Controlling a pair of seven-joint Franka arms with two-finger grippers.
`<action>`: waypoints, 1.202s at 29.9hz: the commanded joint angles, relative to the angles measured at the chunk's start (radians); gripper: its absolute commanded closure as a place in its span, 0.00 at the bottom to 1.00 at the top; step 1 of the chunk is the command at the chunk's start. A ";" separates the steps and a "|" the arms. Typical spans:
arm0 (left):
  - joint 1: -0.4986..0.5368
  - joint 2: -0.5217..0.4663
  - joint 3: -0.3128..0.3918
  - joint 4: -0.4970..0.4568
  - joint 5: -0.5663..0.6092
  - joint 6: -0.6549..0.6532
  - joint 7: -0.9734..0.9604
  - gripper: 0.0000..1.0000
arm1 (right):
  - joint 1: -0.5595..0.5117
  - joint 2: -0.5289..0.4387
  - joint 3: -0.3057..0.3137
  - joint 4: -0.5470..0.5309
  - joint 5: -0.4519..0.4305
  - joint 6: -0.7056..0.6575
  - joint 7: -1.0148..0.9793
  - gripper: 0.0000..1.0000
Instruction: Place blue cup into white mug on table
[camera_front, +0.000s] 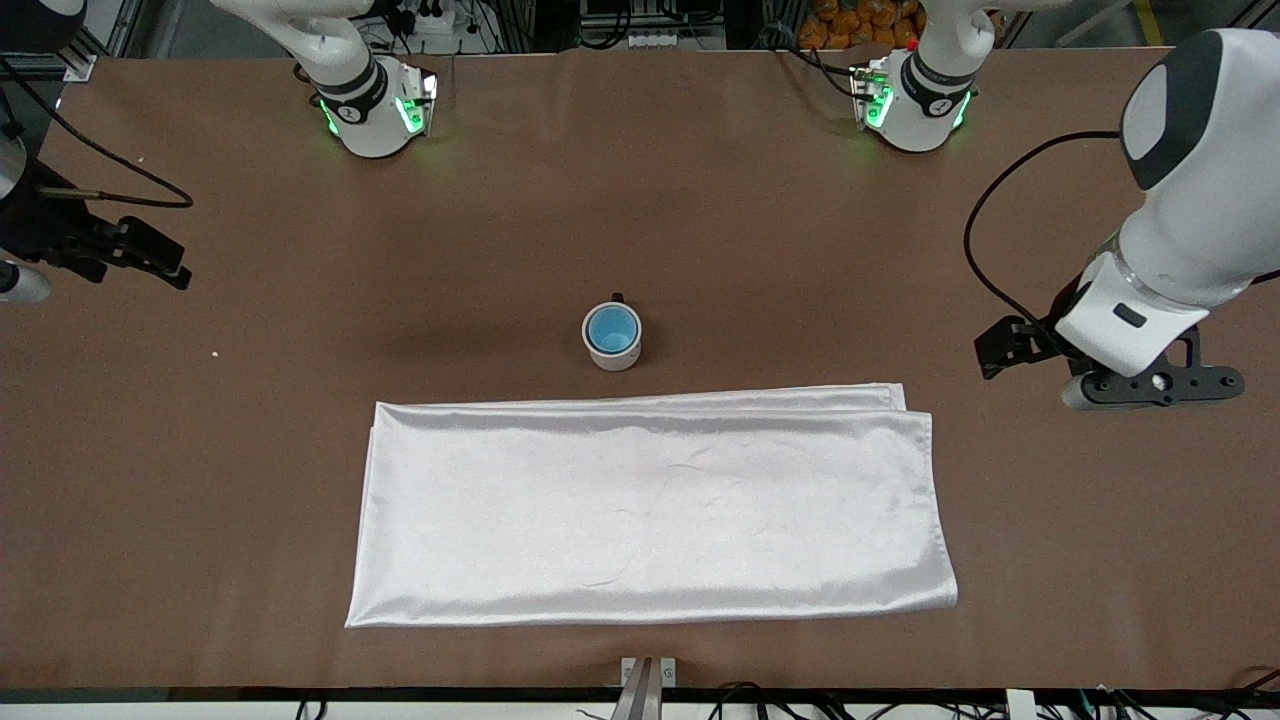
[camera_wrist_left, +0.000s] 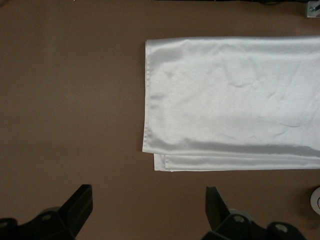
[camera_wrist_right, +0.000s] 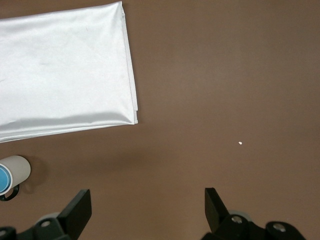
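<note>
A wide brown table (camera_front: 700, 200) seen from above, with two white robot arms rising from bases along its upper edge. At the middle of the table stands a small white mug (camera_front: 612, 352) with a black handle, and a blue cup (camera_front: 611, 330) already sits nested inside it, its blue interior showing through the mug's mouth. Nearer the front camera lies a large folded white cloth (camera_front: 650, 510), close to the mug but not touching it.

The left gripper (camera_front: 1030, 345) hangs over bare table toward the left arm's end, fingers spread wide and holding nothing. The right gripper (camera_front: 150, 255) hangs over bare table toward the right arm's end, likewise released and empty. Both are well apart from the mug.

Judging from this, the placing looks done. What could go wrong now is small: an arm sweeping low across the middle could knock the mug over or tip the cup out, and a gripper dragging the cloth could nudge the mug with it
</note>
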 joint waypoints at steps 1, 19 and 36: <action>0.080 -0.056 -0.059 -0.028 0.003 -0.038 0.026 0.00 | 0.005 0.017 0.001 0.026 -0.011 -0.015 0.014 0.00; 0.117 -0.153 -0.049 -0.112 -0.004 -0.063 0.083 0.00 | 0.005 0.026 0.001 0.025 -0.011 -0.015 0.016 0.00; 0.141 -0.246 -0.036 -0.224 -0.060 -0.037 0.081 0.00 | 0.003 0.034 0.001 0.023 -0.011 -0.012 0.016 0.00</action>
